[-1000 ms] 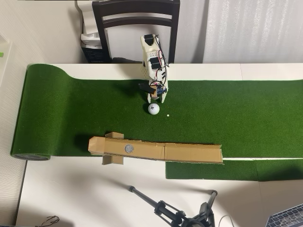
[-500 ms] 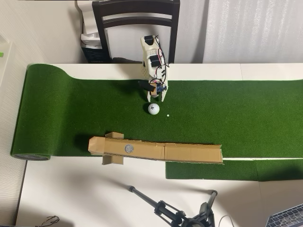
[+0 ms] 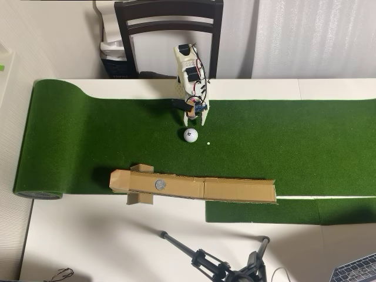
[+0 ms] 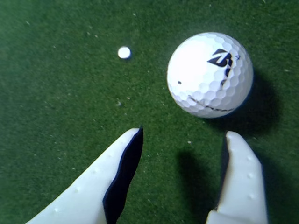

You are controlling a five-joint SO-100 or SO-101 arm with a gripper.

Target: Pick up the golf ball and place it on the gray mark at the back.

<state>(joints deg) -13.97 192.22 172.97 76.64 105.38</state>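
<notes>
**A:** Overhead view. What do you read at the arm?

**B:** Your white arm reaches down from the top edge of the counter over the green turf mat. Its pincer points toward the golf ball, which sits on the turf just below the tips, not touching them. A tiny white dot lies on the turf just to the right of the ball and slightly lower in this view.

**A:** And the wrist view?

**B:** There you see the pincer spread, with nothing between the two white fingers; bare turf fills the gap. The golf ball rests beyond the tips, toward the upper right, nearer the right-hand finger, with its dark logo facing up and a shadow on its right side. The white dot lies to the ball's left, apart from it.

**A:** Where is the target?

**B:** In the overhead view, the gray mark is a round spot on the tan cardboard strip, near that strip's left end. The strip runs along the lower edge of the turf, well apart from the ball. The mark is uncovered.

**A:** Surroundings?

**B:** A dark chair stands behind the arm at the top; a black tripod lies on the counter at the bottom.
</notes>
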